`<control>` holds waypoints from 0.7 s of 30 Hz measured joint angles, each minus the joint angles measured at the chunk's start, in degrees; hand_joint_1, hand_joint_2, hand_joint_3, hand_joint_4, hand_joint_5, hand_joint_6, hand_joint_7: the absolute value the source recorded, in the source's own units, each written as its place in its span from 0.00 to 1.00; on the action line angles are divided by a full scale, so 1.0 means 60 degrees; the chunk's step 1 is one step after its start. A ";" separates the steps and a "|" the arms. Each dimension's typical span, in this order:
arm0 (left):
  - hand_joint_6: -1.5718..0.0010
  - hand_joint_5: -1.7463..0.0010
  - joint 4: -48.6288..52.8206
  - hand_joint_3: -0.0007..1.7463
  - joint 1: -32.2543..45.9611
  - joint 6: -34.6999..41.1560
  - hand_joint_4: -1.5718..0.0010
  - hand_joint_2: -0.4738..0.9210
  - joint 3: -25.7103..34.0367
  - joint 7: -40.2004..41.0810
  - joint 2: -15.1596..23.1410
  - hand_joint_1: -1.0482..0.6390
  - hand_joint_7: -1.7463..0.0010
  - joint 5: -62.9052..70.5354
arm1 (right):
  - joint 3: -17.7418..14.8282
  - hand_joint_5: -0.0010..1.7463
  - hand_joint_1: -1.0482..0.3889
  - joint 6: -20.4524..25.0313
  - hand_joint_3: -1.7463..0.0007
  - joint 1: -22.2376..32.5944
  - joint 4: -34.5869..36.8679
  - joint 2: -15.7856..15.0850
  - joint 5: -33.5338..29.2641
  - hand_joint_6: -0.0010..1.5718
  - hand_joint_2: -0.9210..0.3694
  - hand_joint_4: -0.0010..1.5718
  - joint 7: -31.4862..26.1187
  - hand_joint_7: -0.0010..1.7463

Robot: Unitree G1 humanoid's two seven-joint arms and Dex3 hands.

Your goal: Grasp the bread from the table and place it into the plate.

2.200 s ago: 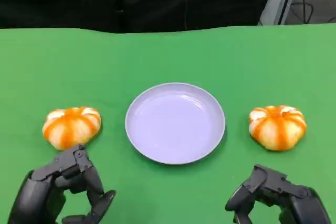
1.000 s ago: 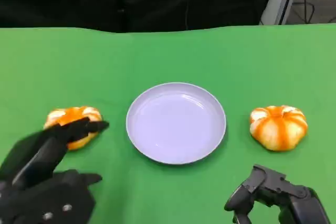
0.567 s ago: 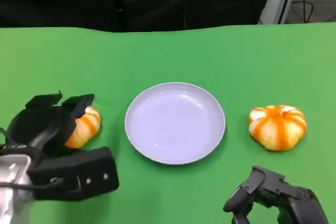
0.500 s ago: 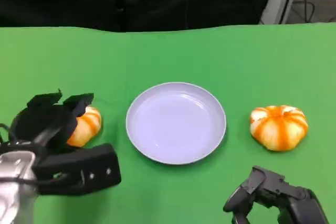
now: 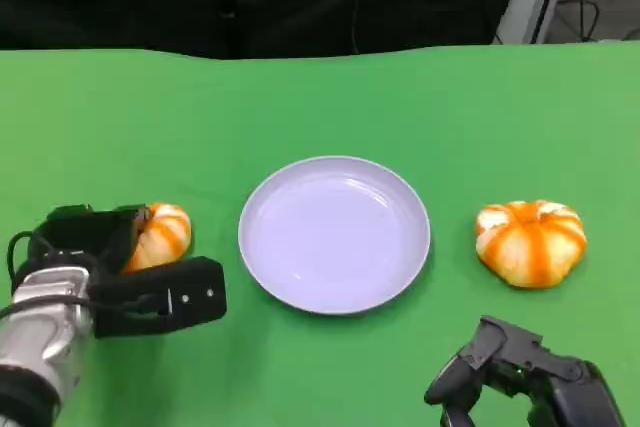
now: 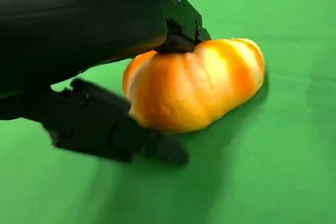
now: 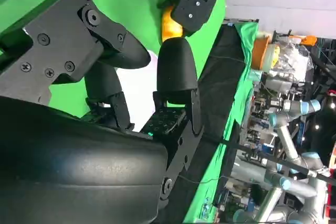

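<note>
Two bread rolls flanking plate (image 5: 334, 234) on green bench (image 5: 320, 107), left robot hand (image 5: 110, 267) gripping left bread (image 6: 197, 85), right robot hand (image 5: 515, 377) curled, holding nothing, near right bread (image 5: 530, 242).

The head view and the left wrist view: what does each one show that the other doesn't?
Head view alone: the plate, a second bread to its right, and the right hand low by the table's near edge. Left wrist view alone: a close look at the fingers touching the top of the left bread, with another finger low beside it. Both show the left hand, that bread and the green table.
</note>
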 measured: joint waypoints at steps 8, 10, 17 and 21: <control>0.11 0.03 0.1261 0.00 -0.0146 -0.2341 0.46 0.94 0.0134 0.2400 0.0170 0.49 0.94 -0.0870 | -0.0003 0.91 0.67 -0.0001 0.28 0.0076 -0.0019 0.0001 -0.0060 0.50 0.42 0.45 -0.0035 0.73; 0.21 0.01 0.1330 0.15 -0.0143 -0.2630 0.45 0.91 0.0118 0.2739 0.0183 0.51 0.69 -0.0923 | -0.0004 0.91 0.67 -0.0001 0.28 0.0070 -0.0019 0.0000 -0.0060 0.50 0.42 0.45 -0.0035 0.73; 0.55 0.00 0.1023 0.69 -0.0111 -0.3990 0.43 0.60 0.0041 0.4786 0.0253 0.52 0.02 -0.0857 | -0.0007 0.91 0.67 -0.0006 0.28 -0.0014 -0.0012 -0.0001 -0.0049 0.50 0.43 0.46 -0.0033 0.73; 0.55 0.00 0.0653 0.75 -0.0111 -0.4414 0.41 0.55 0.0017 0.5657 0.0316 0.55 0.00 -0.0778 | -0.0016 0.91 0.67 -0.0007 0.28 -0.0010 -0.0008 -0.0006 -0.0043 0.50 0.43 0.46 -0.0032 0.73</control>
